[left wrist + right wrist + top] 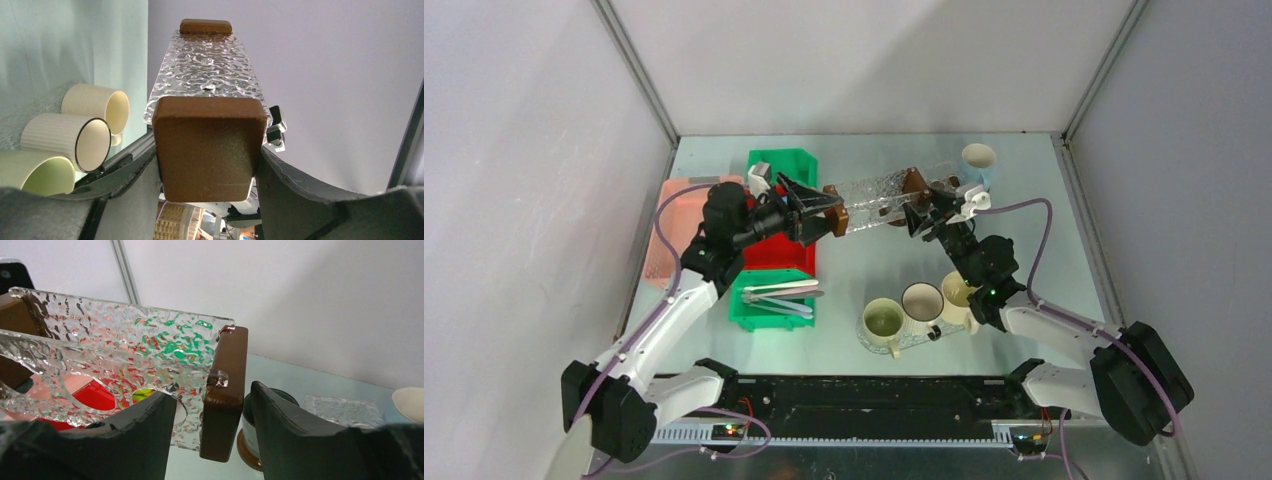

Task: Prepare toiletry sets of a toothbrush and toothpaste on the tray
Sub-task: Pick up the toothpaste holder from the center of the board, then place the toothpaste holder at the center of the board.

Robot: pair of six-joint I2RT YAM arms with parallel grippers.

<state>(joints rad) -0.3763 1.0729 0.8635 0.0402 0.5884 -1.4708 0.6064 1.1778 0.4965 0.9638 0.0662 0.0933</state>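
While the clear rippled tray (879,195) hangs between the 2 arms at the middle of the table (1024,200), each end of it carries 1 brown handle. The left gripper (829,215) has its 2 fingers pressed on both sides of the near handle (207,147), so it holds that end firmly. The right gripper (917,208) has the other handle (224,395) between its 2 fingers (280,415); one finger is almost touching and a gap shows on the other side, so I cannot tell if it grips.

3 mugs (922,300) stand close together on a second clear sheet (909,342) near the right arm, 1 pale blue mug (979,158) stands at the back, and 1 dark mug (260,440) shows just behind the handle in the right wrist view.

Beside the left arm are 2 green bins (789,165) and 1 red bin (784,258), with 1 pink basket (679,215) to their left. The front green bin holds slim pale toothbrushes (779,292), at least 2. I cannot find the toothpaste clearly.
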